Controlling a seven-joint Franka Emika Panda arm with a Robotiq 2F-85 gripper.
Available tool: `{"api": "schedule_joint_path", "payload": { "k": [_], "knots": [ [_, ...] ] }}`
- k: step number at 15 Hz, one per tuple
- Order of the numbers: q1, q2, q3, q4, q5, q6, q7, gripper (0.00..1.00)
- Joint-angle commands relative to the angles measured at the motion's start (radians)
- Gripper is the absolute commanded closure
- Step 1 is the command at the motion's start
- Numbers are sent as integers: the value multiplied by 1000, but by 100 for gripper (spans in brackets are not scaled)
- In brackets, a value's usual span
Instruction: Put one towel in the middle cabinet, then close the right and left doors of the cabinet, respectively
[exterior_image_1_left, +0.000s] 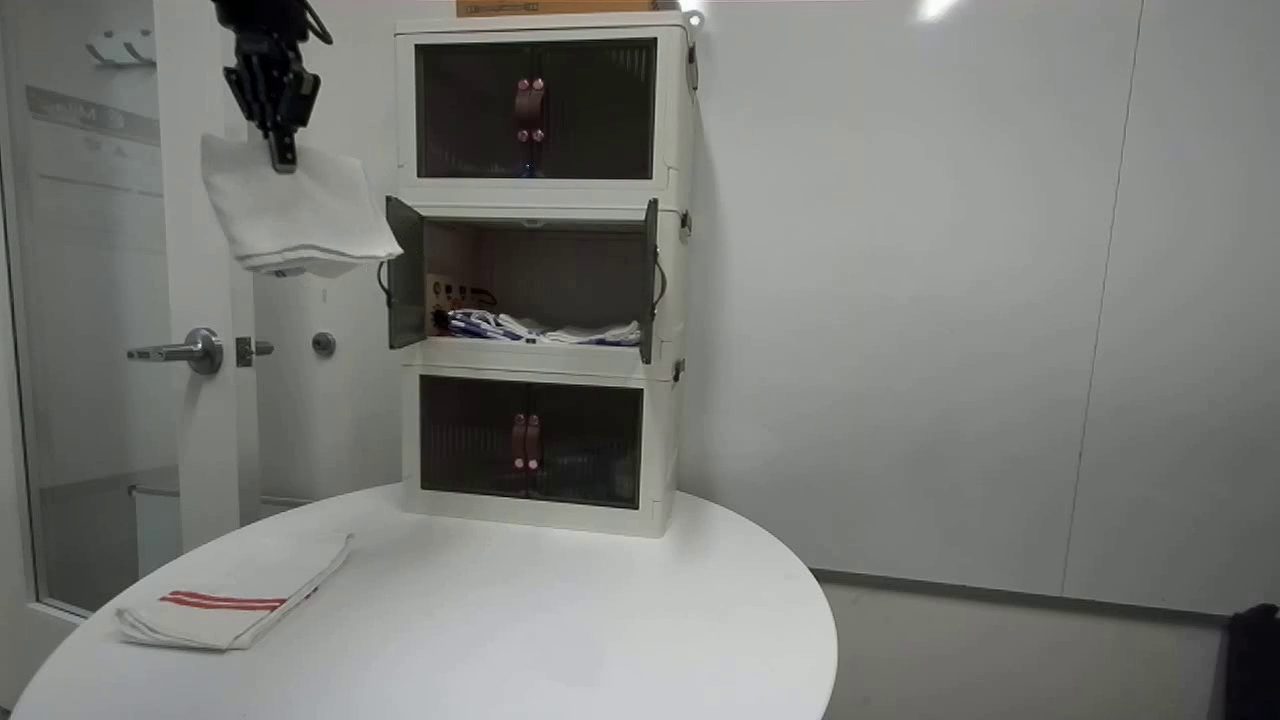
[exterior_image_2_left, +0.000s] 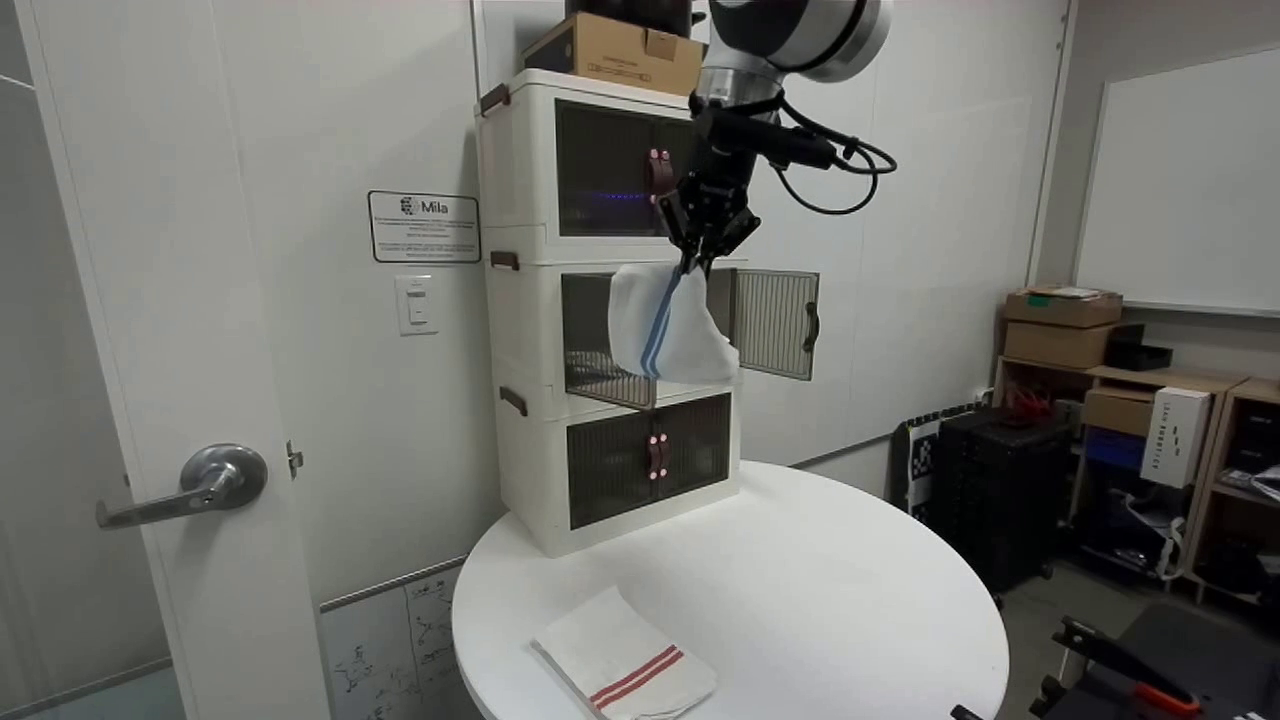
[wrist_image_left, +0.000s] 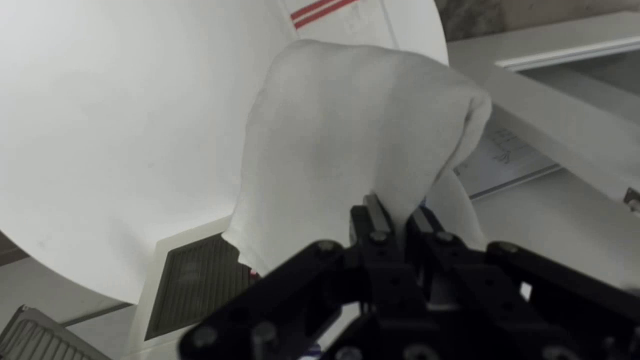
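Upper left of the frame, in an exterior view: gripper (exterior_image_1_left: 284, 162), mine, one, black, pointing downward.

Fingers (wrist_image_left: 364, 220), two, mine: pinching a fold of the towel (exterior_image_1_left: 300, 210) between their tips, seen lower centre in the wrist view.

Towel, one: white, soft, folded, hanging in the air from my grip; a double blue stripe (exterior_image_2_left: 660, 325) shows on it near the centre of an exterior view. Location: outside the middle cabinet (exterior_image_1_left: 570, 262), in front of it and toward the left door (exterior_image_1_left: 408, 290). Whether towel and door touch, I cannot tell.

Middle cabinet, centre left of the frame: second tier of a white three-tier tower (exterior_image_2_left: 520, 330), standing open.

Left door and right door (exterior_image_1_left: 650, 290): both swung outward, see-through panels, dark handles (exterior_image_1_left: 660, 280).

Within, along the cabinet's floor: cloths (exterior_image_1_left: 490, 325), white and blue, number unclear to me; a tan item (exterior_image_1_left: 455, 298) at the left, nature unclear.

Upper cabinet (exterior_image_1_left: 470, 110) and lower cabinet (exterior_image_1_left: 470, 440): each dark-fronted and closed.

Striped cloth (exterior_image_1_left: 240, 588), one: white, folded, two red stripes, flat on the round white table (exterior_image_1_left: 600, 630), lower left of the frame.

Cardboard box (exterior_image_2_left: 640, 60), one: on top of the tower, upper centre in an exterior view.

Lever handle (exterior_image_1_left: 175, 352), one: metal, on a white room door (exterior_image_1_left: 205, 450), left of the frame.
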Motion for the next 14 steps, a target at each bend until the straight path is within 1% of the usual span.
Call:
{"api": "schedule_joint_path", "payload": {
  "k": [1, 2, 4, 7, 11, 14],
  "knots": [
    [-12, -64, 7, 12, 39, -184, -79, 96],
    [-21, -76, 6, 19, 20, -244, -76, 96],
    [-40, -99, 3, 24, 0, -318, -58, 96],
    [-70, -122, -2, 30, -14, -384, -47, 96],
    [-110, -126, -2, 37, -38, -411, -16, 96],
    [-130, -89, 10, 51, -73, -359, 30, 96]
  ]
}}
